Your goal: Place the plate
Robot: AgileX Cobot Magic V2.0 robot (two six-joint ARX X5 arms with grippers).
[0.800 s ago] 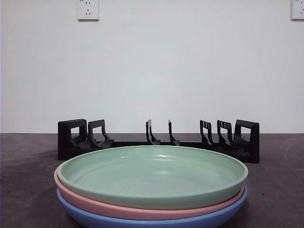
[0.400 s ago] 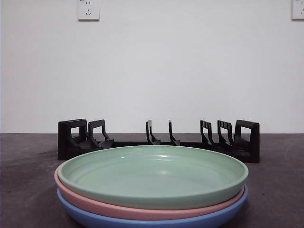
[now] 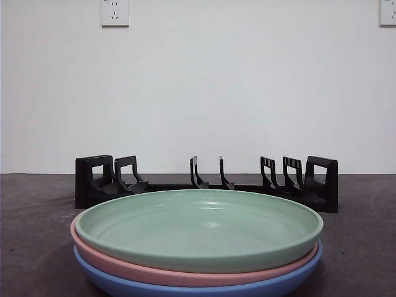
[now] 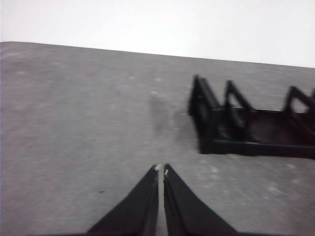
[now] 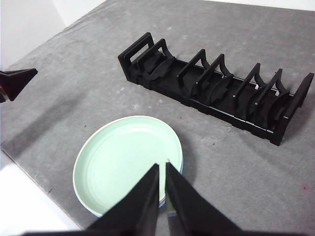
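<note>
Right gripper [image 5: 162, 164], closed and empty, is hovering over the green plate [image 5: 127, 162]; lower plates are showing only as rims. Left gripper [image 4: 161, 169], closed and empty, is hanging beside the rack [image 4: 251, 123].

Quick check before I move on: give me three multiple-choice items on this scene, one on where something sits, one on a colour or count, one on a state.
1. Where is the rack relative to the plate stack?
A. Behind it
B. In front of it
C. Under it

2. Which plate is on top?
A. Blue
B. Pink
C. Green

3. How does the right gripper stand?
A. Clamped on a plate
B. Shut, holding nothing
C. Wide open

Answers: 1 A, the rack stands behind the stack in the front view. 2 C, the green plate lies over the pink plate and blue plate. 3 B, its jaws meet above the plates, gripping nothing.
</note>
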